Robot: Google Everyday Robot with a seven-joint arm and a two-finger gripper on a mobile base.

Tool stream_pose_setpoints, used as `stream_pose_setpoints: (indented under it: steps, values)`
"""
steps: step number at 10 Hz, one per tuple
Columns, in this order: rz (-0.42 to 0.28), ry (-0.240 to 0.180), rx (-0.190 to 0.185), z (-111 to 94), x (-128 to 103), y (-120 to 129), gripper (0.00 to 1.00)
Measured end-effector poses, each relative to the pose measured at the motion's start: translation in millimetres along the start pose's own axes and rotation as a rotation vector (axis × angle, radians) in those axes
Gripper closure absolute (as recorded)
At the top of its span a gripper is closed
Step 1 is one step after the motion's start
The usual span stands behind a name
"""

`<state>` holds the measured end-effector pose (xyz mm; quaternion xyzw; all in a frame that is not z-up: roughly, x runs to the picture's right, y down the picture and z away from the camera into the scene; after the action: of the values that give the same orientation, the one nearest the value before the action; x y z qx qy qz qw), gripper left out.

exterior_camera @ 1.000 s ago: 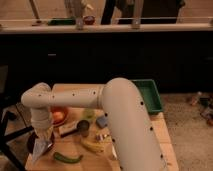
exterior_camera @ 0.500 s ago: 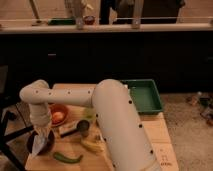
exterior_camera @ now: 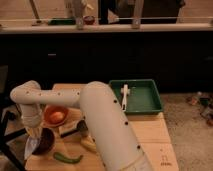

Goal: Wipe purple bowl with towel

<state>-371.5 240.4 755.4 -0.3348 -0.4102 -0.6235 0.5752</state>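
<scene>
The dark purple bowl [exterior_camera: 46,140] sits at the front left of the wooden table [exterior_camera: 150,131]. My gripper [exterior_camera: 32,143] points down at the bowl's left rim, at the end of the white arm [exterior_camera: 50,97] that reaches across from the right. A pale towel [exterior_camera: 30,149] hangs from the gripper and touches the bowl's left edge. The gripper is shut on the towel, and the arm's wrist hides part of the bowl.
An orange bowl [exterior_camera: 55,116] with something round in it stands just behind the purple bowl. A green pepper [exterior_camera: 68,158] and a banana [exterior_camera: 89,145] lie at the front. A green tray [exterior_camera: 142,98] holding a white utensil [exterior_camera: 124,95] sits at the back right.
The gripper with the towel has shifted slightly left over the bowl's rim. The big arm link has swung left and nearer the camera.
</scene>
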Motion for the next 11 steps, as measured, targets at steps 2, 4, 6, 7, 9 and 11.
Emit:
stream_pose_setpoints:
  steps: [2,4,6,7,9,11]
  values:
    - [-0.026,-0.003,-0.015,2,-5,-5,1.00]
    - [-0.027,-0.005,-0.028,3,-20,3,1.00]
    - [-0.008,-0.008,-0.028,4,-29,17,1.00]
    - [0.004,-0.008,-0.030,4,-31,25,1.00]
    - [0.025,-0.003,-0.023,5,-32,35,1.00]
    - [0.048,0.007,-0.016,2,-25,44,1.00]
